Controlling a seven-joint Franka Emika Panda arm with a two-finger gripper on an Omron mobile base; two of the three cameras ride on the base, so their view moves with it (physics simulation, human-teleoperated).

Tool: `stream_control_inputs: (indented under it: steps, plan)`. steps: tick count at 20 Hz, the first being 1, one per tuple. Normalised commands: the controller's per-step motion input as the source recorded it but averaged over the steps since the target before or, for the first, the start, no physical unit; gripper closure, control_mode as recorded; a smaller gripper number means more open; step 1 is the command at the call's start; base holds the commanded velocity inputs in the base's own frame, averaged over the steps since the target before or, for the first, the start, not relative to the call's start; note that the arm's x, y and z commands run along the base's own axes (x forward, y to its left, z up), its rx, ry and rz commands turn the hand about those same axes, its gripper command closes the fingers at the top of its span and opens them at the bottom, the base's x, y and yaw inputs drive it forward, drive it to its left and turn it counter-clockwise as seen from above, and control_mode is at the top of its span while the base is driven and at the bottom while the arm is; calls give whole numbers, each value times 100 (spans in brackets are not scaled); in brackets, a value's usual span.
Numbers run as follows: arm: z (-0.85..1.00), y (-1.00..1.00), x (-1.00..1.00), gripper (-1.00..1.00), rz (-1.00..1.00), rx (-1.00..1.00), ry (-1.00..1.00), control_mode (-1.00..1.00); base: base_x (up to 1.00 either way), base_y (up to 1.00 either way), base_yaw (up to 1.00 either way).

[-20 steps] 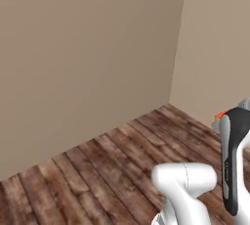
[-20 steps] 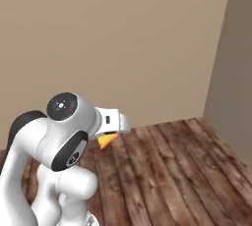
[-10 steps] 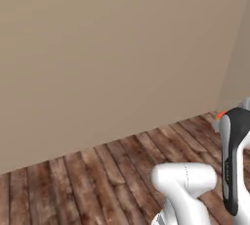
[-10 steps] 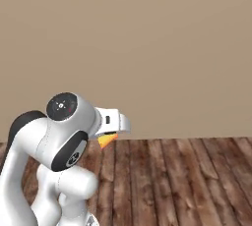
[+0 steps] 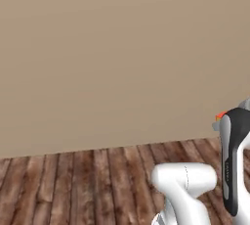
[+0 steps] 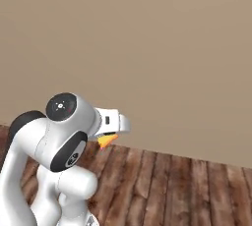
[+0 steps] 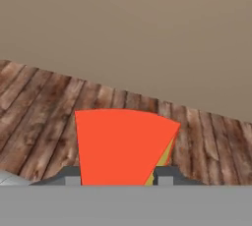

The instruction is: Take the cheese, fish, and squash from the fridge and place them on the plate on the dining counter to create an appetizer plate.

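The cheese (image 7: 120, 144) shows its broad red side in the hand view, with a thin yellow edge on the right. My gripper (image 7: 118, 178) is shut on it, one dark fingertip at each lower corner of the wedge. From the right base view the cheese (image 6: 107, 140) is an orange tip poking out under the white hand (image 6: 110, 123). In the left base view a red-orange sliver of cheese (image 5: 221, 115) peeks past the dark forearm at the right edge. Fish, squash, fridge, plate and dining counter are out of view.
A plain beige wall (image 5: 112, 57) stands straight ahead across both base views. A dark wooden plank floor (image 6: 182, 190) runs from the wall's foot toward the base.
The whole scene has slid sideways as the base turned: the wall corner seen earlier has left the picture and the flat wall now spans it. The arm holds the cheese in the same pose.
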Motion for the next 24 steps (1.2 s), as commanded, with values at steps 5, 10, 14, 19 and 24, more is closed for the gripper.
stream_control_inputs:
  steps: [5,10,14,19,24]
  plan:
    - [0,0,0,100,0,0,0,100,39,32,50]
    - [0,0,0,100,0,0,0,100,43,29,51]
    - [0,0,0,100,0,0,0,100,45,21,52]
    - [0,0,0,100,0,0,0,100,46,16,52]
    - [0,0,0,100,0,0,0,100,58,11,50]
